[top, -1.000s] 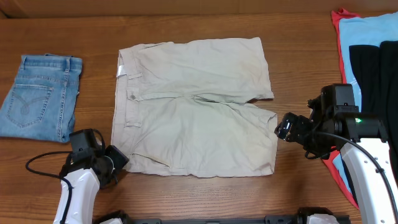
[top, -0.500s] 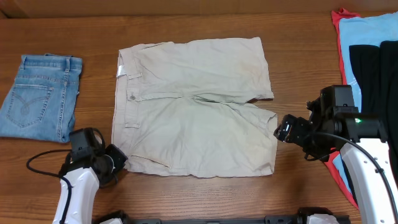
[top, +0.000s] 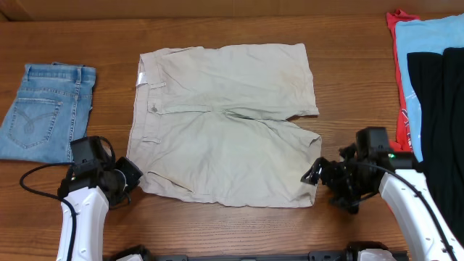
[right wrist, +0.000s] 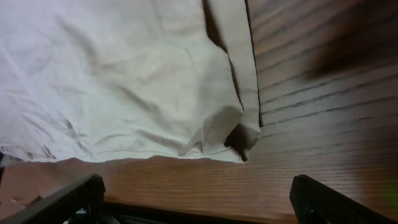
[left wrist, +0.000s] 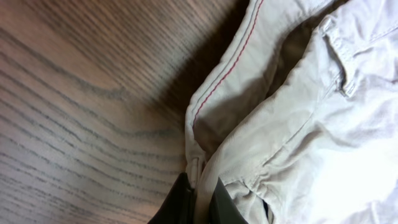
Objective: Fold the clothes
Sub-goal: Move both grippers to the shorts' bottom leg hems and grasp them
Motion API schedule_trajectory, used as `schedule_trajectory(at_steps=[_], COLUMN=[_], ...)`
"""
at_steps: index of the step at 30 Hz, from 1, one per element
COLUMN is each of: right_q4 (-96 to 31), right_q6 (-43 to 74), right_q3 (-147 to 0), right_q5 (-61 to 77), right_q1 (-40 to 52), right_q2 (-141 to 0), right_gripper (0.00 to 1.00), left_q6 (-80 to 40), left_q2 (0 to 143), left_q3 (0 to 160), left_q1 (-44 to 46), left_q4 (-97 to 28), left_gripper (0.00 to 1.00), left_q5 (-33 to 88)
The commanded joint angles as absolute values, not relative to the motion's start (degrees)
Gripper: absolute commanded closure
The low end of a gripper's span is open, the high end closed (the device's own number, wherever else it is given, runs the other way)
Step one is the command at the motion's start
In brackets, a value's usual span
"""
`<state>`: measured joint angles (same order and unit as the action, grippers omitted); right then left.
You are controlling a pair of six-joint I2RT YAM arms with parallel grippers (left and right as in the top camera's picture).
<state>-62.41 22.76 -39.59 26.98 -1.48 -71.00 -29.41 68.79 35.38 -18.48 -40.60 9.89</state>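
Both arms have closed in on the shorts [top: 225, 123], which lie flat mid-tabletop [top: 239, 232] with their long axis left-right. The left tool [top: 130, 177] pinches the near waistband corner. The right tool [top: 313, 176], spread wide, sits just beside the near hem corner.

The left arm [top: 75, 223] has a smooth white shell and ends in a blocky black wrist housing [top: 88, 154], from which a thin black cable [top: 36, 171] loops. The right arm [top: 417, 212] has the same white shell, and a black cable [top: 409, 168] runs along it. Its black wrist block [top: 371, 141] carries a small green light [top: 391, 154]. The left gripper [left wrist: 200, 198] has dark matte fingers [left wrist: 177, 205]. The right gripper [right wrist: 196, 190] has black fingers [right wrist: 68, 199] with straight edges.
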Motion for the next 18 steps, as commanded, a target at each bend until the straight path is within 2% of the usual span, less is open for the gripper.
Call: schedule_trajectory(at_steps=[1, 10, 18], right_q4=[-60.93, -56.01, -47.31], right_q6=[27.14, 30.72, 36.36], right_q3=[-35.77, -30.24, -26.57], right_q5=[30.09, 30.76, 30.06], right_q1=[-1.56, -1.56, -1.56], right_q2=[-71.07, -71.07, -71.07], right_gripper=[0.03, 0.09, 0.3], left_q6=[-28.27, -27.7, -25.87], left_q2=[69.1, 69.1, 69.1], left_q3=[36.64, 36.47, 36.23], left_q1=[-18.72, -18.72, -18.72], left_q4=[-41.43, -46.26, -46.76], left_gripper=[0.95, 0.95, 0.96], left_q5=[10.59, 10.57, 10.5])
